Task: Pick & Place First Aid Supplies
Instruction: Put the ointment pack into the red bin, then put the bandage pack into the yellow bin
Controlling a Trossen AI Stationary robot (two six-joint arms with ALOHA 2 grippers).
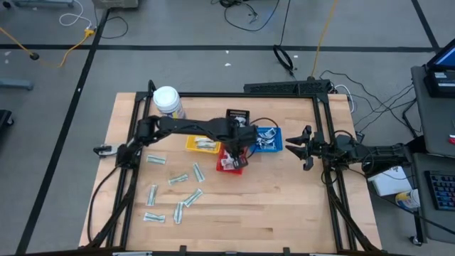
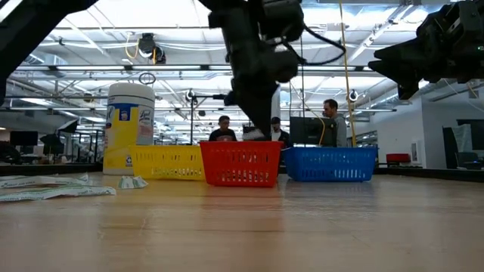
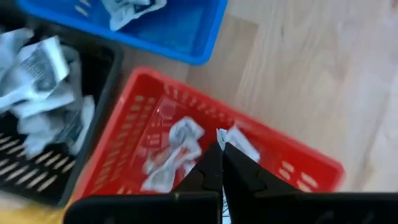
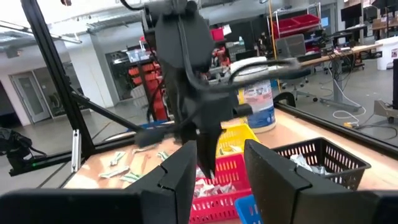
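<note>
Hovering over the red tray, the clenched left end effector seemingly pinches a white slip, so releasing it comes next.

One camera looks straight down on the whole counter. Another sits at counter height, looking level into the room. Each wrist camera looks past its own fingers; all four share the red tray near centre.
</note>
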